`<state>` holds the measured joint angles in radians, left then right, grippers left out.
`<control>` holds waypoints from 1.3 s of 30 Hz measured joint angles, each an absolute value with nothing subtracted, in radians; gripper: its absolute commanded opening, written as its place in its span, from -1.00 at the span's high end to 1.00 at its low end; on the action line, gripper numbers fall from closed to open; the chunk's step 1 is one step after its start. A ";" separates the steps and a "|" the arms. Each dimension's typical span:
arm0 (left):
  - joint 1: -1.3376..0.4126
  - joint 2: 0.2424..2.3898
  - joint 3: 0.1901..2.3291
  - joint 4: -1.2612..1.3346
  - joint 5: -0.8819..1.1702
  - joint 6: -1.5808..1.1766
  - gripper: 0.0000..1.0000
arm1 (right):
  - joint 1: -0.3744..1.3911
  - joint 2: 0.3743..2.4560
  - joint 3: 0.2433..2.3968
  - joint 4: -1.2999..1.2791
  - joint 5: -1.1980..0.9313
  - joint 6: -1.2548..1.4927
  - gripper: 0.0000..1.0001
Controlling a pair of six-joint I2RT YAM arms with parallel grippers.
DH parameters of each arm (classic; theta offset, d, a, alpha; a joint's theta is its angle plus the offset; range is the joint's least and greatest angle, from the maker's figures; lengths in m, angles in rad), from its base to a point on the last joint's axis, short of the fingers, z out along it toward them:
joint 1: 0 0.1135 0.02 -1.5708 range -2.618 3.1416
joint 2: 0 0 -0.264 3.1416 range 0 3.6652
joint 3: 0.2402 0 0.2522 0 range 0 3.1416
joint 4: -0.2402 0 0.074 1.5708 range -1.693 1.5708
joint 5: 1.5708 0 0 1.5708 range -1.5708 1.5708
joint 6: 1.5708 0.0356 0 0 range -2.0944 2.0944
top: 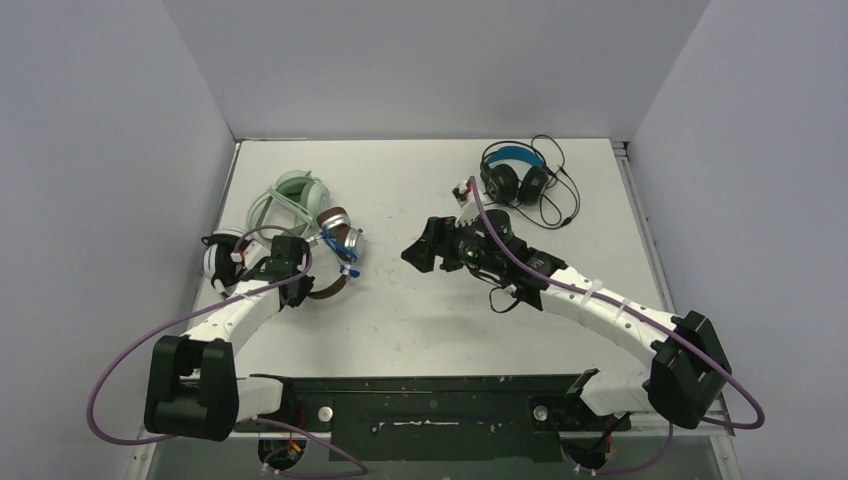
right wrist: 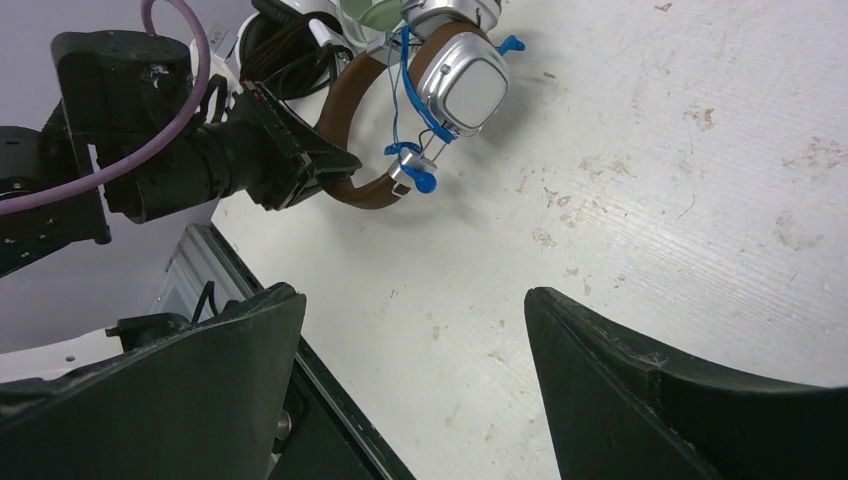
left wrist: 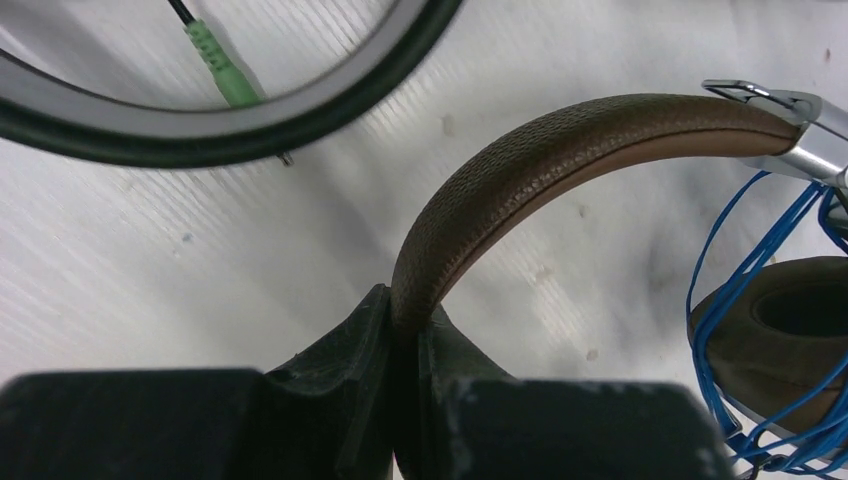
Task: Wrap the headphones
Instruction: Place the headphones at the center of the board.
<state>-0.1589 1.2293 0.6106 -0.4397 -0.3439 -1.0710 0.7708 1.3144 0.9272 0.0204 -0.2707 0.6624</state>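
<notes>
Top view: left gripper (top: 312,285) is clamped on the band of the brown headset (top: 335,220) (padded textured brown band, silver-backed cups), left of centre on the white table (top: 420,320). The mint green headset (top: 298,195) (pale plastic, over-ear) lies just behind it, touching or overlapping. The white headset (top: 222,255) (white shell, black stripes) sits at the table's left edge, beside the left wrist. The black headset (top: 514,176) (blue headband, black cord looped loosely on its right) is at the far right, well apart from the other three. The right gripper (top: 412,250) is over mid-table, pointed toward the brown headset, jaws apart, holding nothing.

Left wrist: both fingers are pinched onto the brown band, which arcs up and right to a silver hinge. The blue cord (left wrist: 760,300) hangs in loose loops around the brown ear pad at the right edge. A green jack plug (left wrist: 222,68) lies on the table at the top, inside a grey arc with a black edge. That's probably the white headset's band, but it's too close to be sure.

Right wrist: fingers are spread wide with bare table between them. Beyond them the brown headset is tilted, gripped at the low part of its band by the left gripper. The blue cord crosses the silver cup, with a blue cord end dangling by the lower hinge.
</notes>
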 measured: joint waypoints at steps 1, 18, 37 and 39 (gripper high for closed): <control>-0.141 1.243 0.611 -0.431 -0.345 -1.071 1.00 | 0.767 1.311 0.927 0.020 -0.271 0.662 -0.67; 0.084 1.388 0.635 -0.319 -0.231 -1.044 0.90 | 0.666 1.239 0.892 -0.003 -0.277 0.636 -0.68; 0.086 1.686 0.923 -0.277 -0.222 -1.027 0.10 | 0.601 1.179 0.867 -0.010 -0.310 0.610 -0.71; 0.083 1.686 0.928 -0.272 -0.217 -1.015 -0.14 | 0.595 1.169 0.862 -0.013 -0.311 0.606 -0.74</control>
<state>0.0826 1.6855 0.9283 -0.2718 -0.2169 -1.0145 0.5953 1.1694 0.8616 -0.0132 -0.3111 0.6056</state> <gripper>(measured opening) 0.424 0.853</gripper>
